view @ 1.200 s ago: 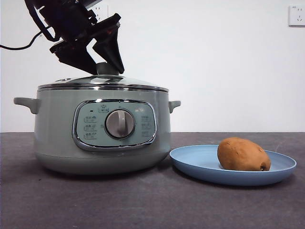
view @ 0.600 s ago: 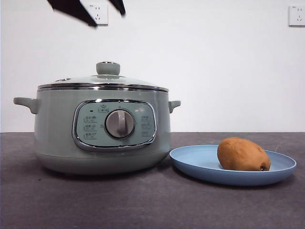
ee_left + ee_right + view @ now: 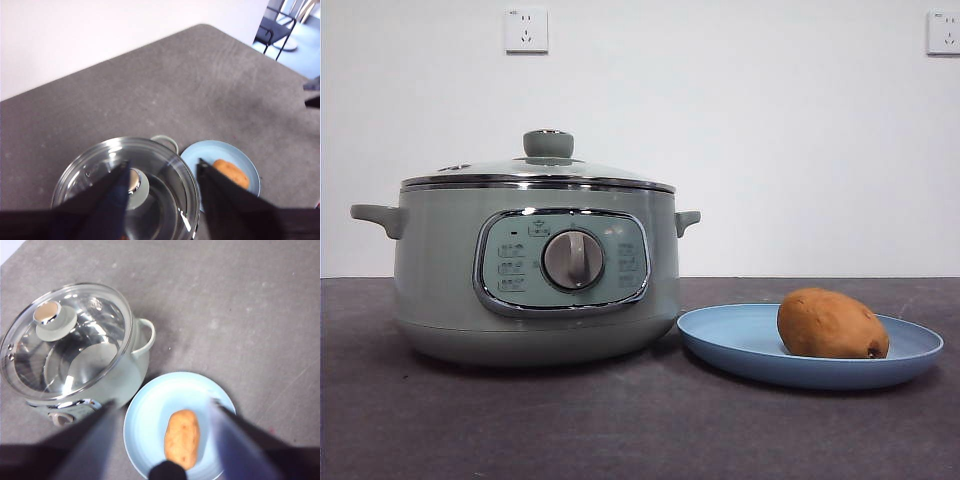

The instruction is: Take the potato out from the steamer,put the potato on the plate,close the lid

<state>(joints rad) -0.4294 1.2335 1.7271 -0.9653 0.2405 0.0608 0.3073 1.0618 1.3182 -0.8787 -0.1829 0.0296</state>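
Observation:
The pale green steamer stands at the left of the table with the glass lid seated on its rim, knob up. The brown potato lies on the light blue plate to the right of the steamer. No gripper shows in the front view. My left gripper is open and empty, high above the lid. My right gripper is open and empty, high above the plate and the potato.
A white wall with two sockets stands behind the table. The dark grey table top runs in front of the steamer and plate. A chair stands beyond the table's far corner.
My left gripper has let go of the lid's knob and risen out of the top of the front view. The lid, steamer, potato and plate have not moved.

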